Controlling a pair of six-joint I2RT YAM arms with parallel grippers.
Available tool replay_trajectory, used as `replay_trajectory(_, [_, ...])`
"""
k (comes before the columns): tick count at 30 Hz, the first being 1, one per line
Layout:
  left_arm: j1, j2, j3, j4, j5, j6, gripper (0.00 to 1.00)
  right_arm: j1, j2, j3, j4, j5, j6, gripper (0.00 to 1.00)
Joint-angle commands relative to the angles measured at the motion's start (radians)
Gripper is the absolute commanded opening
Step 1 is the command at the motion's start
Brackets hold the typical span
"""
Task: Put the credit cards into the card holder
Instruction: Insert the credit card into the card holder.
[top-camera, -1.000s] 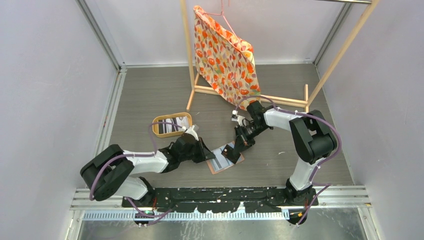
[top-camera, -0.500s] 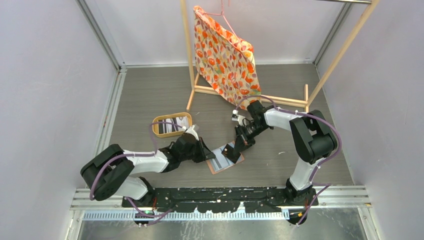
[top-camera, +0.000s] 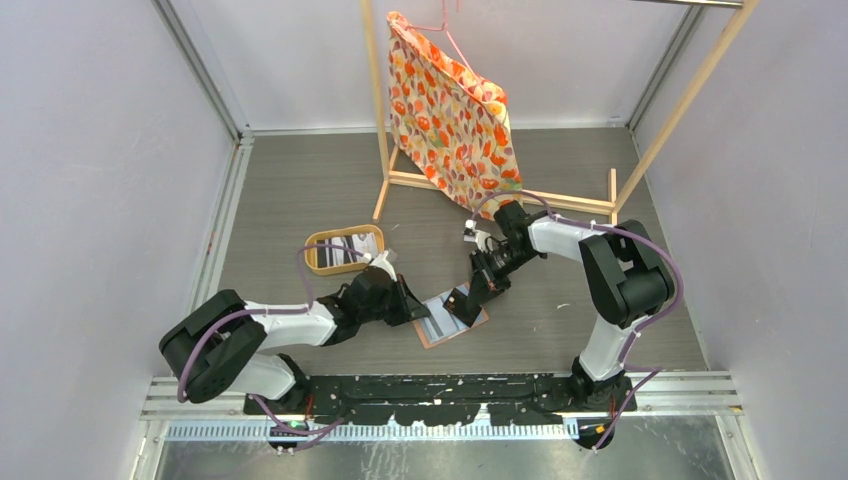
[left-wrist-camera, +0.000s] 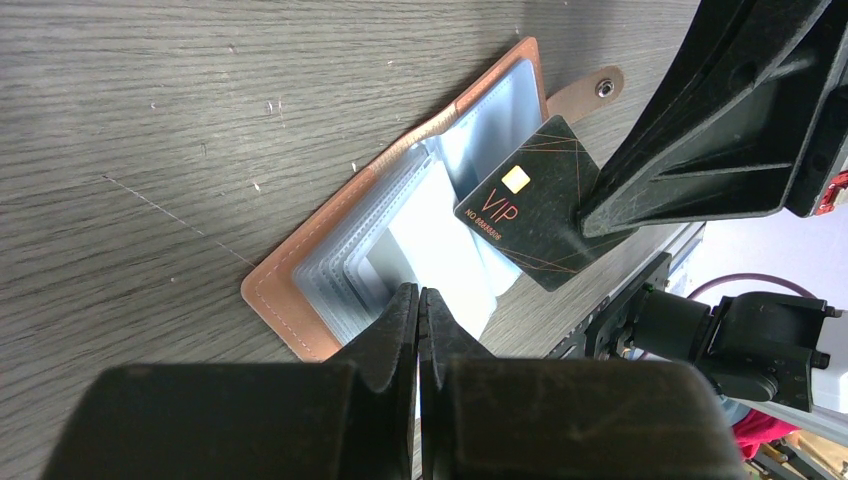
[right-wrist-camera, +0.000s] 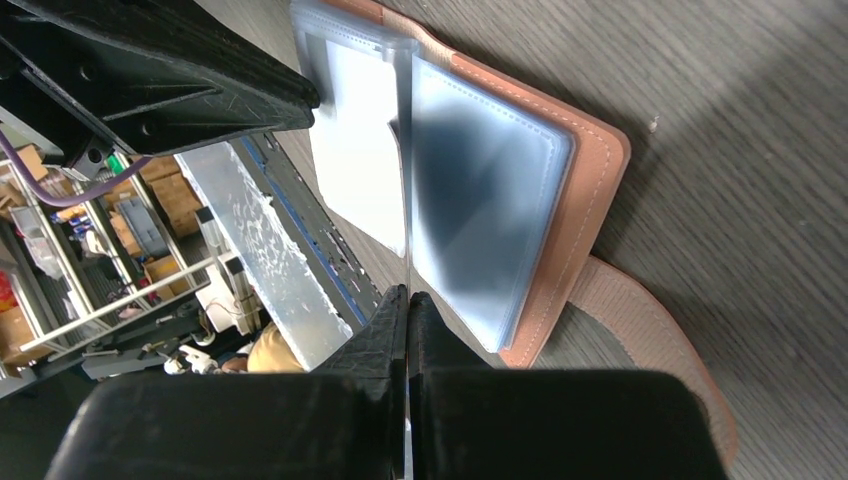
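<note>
The salmon-brown card holder (left-wrist-camera: 290, 300) lies open on the table, its clear sleeves fanned out and its snap tab (left-wrist-camera: 590, 90) pointing away. My left gripper (left-wrist-camera: 418, 293) is shut, pinching the edge of one clear sleeve. My right gripper (right-wrist-camera: 408, 293) is shut on a black credit card (left-wrist-camera: 530, 205) marked VIP. That card's lower corner touches the sleeves near the holder's spine. From above, both grippers (top-camera: 418, 312) (top-camera: 458, 300) meet over the card holder (top-camera: 440, 330). The right wrist view shows the card only edge-on, above the leather cover (right-wrist-camera: 590, 190).
An oval yellow-rimmed wooden tray (top-camera: 344, 249) with light and dark striped contents sits behind my left arm. A wooden rack (top-camera: 560, 198) carrying a floral cloth (top-camera: 450, 110) stands at the back. Grey walls close in both sides.
</note>
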Motion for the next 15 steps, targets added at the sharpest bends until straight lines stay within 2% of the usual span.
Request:
replay_trajectory(1, [-0.003, -0.008, -0.009, -0.006, -0.013, -0.002, 0.01, -0.003, -0.003, 0.024, 0.009, 0.023, 0.003, 0.01])
replay_trajectory(15, [-0.003, 0.003, -0.010, 0.011, -0.005, -0.001, 0.01, 0.012, 0.027, 0.034, 0.013, 0.025, 0.027, 0.01])
